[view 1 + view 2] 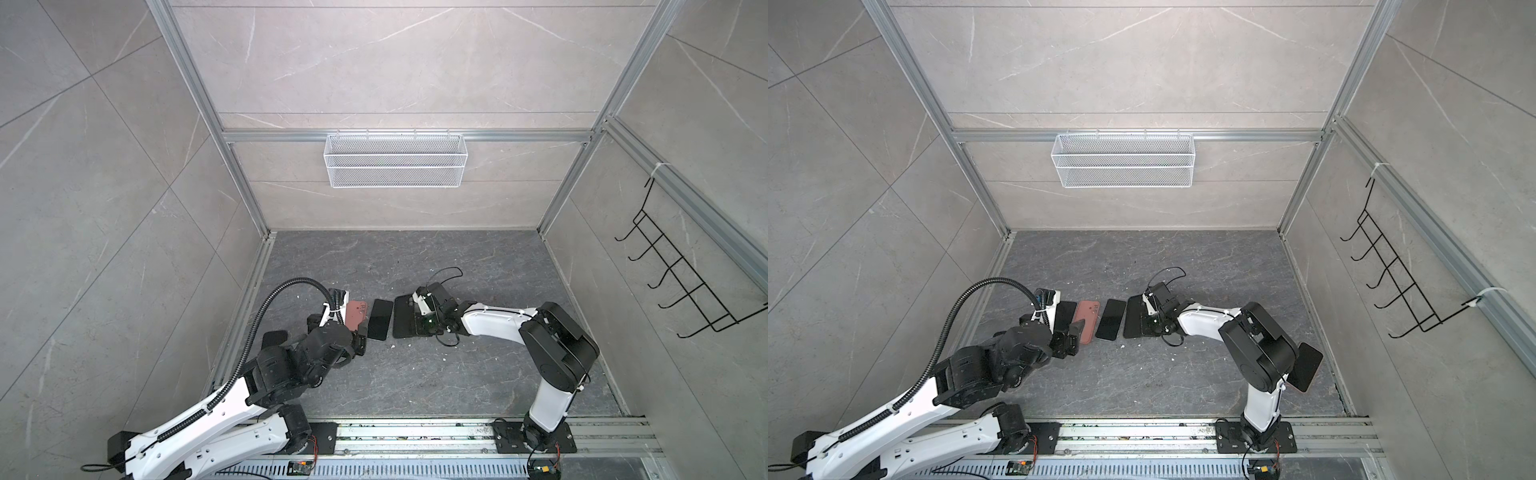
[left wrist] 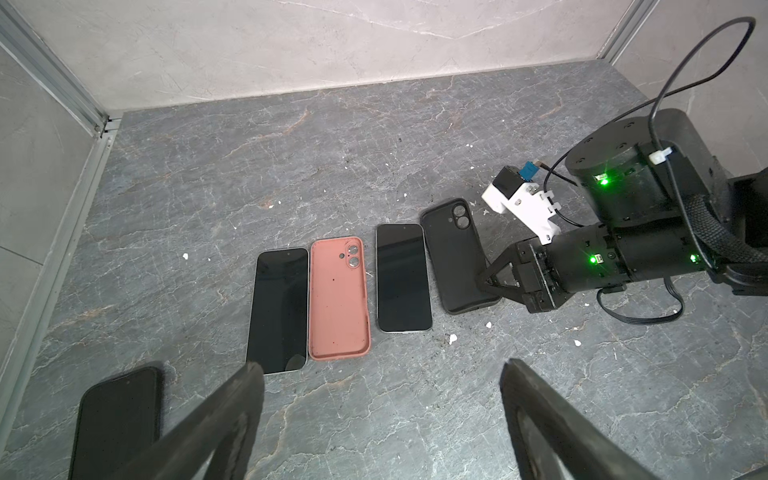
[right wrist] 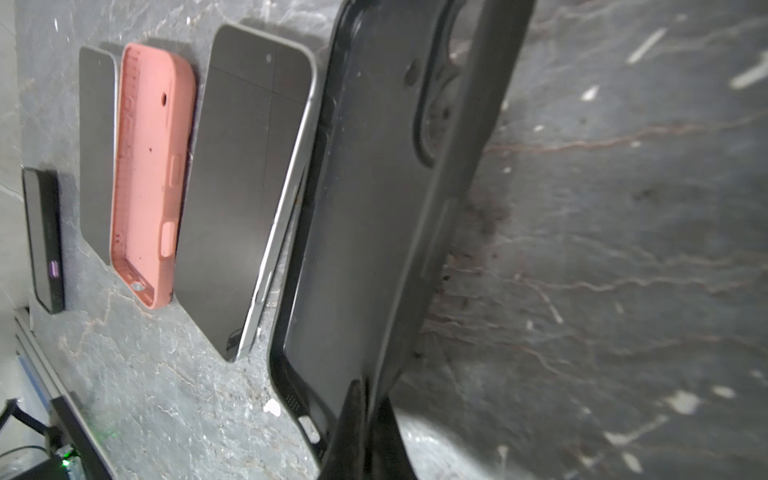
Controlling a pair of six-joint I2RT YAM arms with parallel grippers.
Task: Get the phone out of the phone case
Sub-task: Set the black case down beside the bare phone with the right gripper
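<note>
Phone case (image 2: 455, 253) (black) is pinched edgewise by the low, outstretched right claw (image 2: 485, 284); left claw (image 2: 382, 365) hovers spread.

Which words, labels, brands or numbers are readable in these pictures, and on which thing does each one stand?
No text can be read in any view.
Pink case: no brand or label visible.
Black case: no brand or label visible.
Bare phones: screens dark, nothing displayed.
Small board: any marks are too small to read.
</note>
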